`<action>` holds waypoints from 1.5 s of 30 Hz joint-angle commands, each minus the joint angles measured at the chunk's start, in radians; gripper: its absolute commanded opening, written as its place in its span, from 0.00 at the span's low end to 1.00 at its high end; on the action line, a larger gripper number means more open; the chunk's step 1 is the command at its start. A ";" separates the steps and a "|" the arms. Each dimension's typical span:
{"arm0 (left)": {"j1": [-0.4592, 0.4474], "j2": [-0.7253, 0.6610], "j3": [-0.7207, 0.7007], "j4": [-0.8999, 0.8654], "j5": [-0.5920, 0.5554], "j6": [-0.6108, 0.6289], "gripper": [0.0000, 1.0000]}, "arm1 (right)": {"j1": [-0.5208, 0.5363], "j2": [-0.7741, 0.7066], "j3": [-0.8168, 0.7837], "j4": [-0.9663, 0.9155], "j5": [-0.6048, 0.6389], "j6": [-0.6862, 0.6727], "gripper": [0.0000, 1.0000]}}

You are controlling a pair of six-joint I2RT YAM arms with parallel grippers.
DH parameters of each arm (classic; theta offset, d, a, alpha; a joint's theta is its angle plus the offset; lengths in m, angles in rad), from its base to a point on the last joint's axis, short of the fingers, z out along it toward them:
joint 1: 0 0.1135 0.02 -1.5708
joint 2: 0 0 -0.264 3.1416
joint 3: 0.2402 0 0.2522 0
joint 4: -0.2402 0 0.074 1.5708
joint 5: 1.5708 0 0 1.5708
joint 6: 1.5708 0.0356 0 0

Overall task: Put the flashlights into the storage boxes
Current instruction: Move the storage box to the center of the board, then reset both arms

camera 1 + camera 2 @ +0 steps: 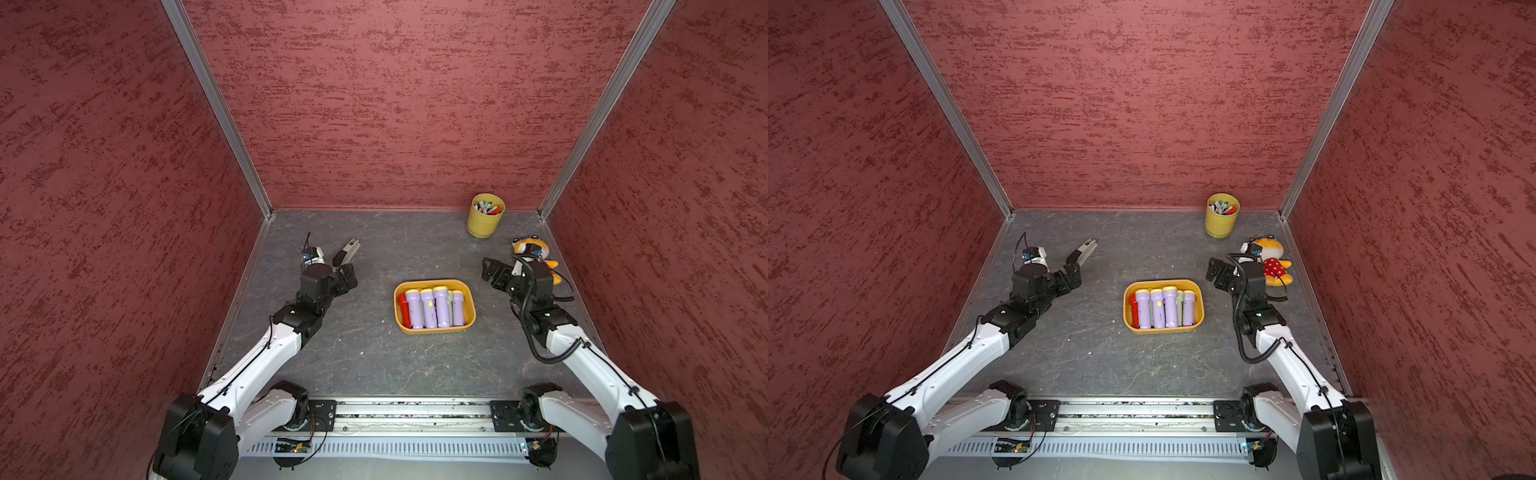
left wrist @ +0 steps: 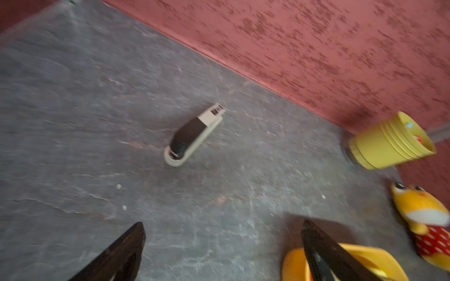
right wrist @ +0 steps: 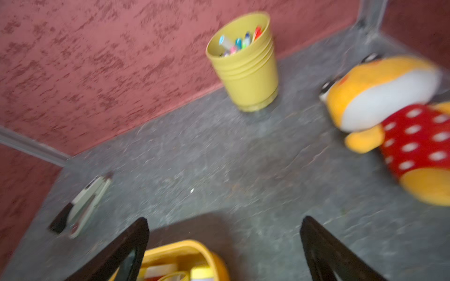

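— What is carried by the worktop [image 1: 365,365]?
— A grey, matt, slate-veined top. On it the tray [image 1: 434,331] is set: glossy orange-yellow plastic, shallow, round-cornered.
— And the grippers?
— The right gripper [image 3: 225,217] is held just beside the tray's right side, the nearer. The left gripper [image 2: 222,222] is farther off its left side. Both are spread apart, nothing between.
— The flashlights [image 1: 428,309]?
— Those seen are laid inside the tray, side by side, long axes from its near wall to its far wall: smooth stubby plastic, lilac with yellow heads, one red. None is seen outside, so no reach seems needed.
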 commanded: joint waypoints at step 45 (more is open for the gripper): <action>0.367 0.508 -0.250 1.026 0.153 0.447 0.99 | -0.196 0.536 -0.266 1.052 -0.050 -0.373 0.99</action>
